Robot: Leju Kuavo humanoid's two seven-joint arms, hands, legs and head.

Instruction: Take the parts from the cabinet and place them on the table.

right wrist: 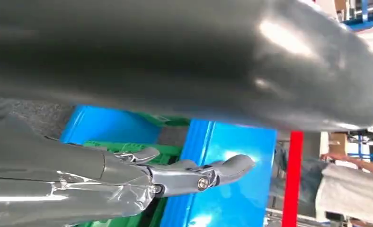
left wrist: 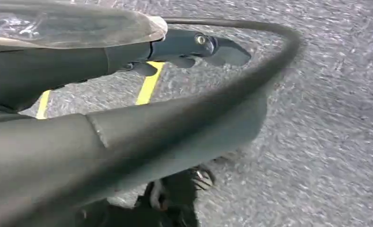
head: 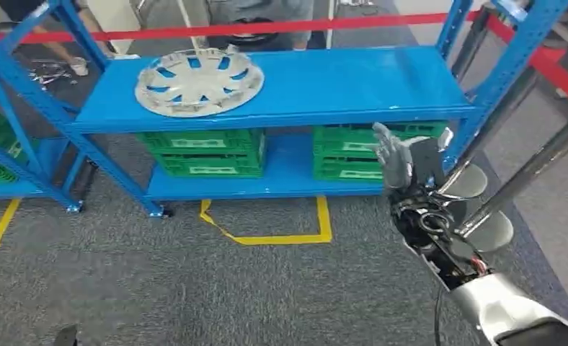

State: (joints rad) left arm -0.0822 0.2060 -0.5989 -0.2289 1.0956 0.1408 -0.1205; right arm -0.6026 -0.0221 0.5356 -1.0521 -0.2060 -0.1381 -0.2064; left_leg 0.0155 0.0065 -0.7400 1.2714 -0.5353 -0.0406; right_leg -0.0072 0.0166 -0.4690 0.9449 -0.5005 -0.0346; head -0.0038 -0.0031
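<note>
Right arm (head: 508,306): silver shell forearm, dark section at the lower edge; open wrist section of black mechanism with exposed black cables (head: 434,227).
Right hand (head: 404,158): grey, with pale grey fingers and a dark grey block at its back. In the right wrist view: fingers (right wrist: 222,168) of glossy grey moulded segments, round screw at a joint, clear film wrapped over the grey cover.
Left hand (left wrist: 194,47): dark grey fingers with a round silver screw; clear film over the cover; thick black cable (left wrist: 251,75) looping past.
</note>
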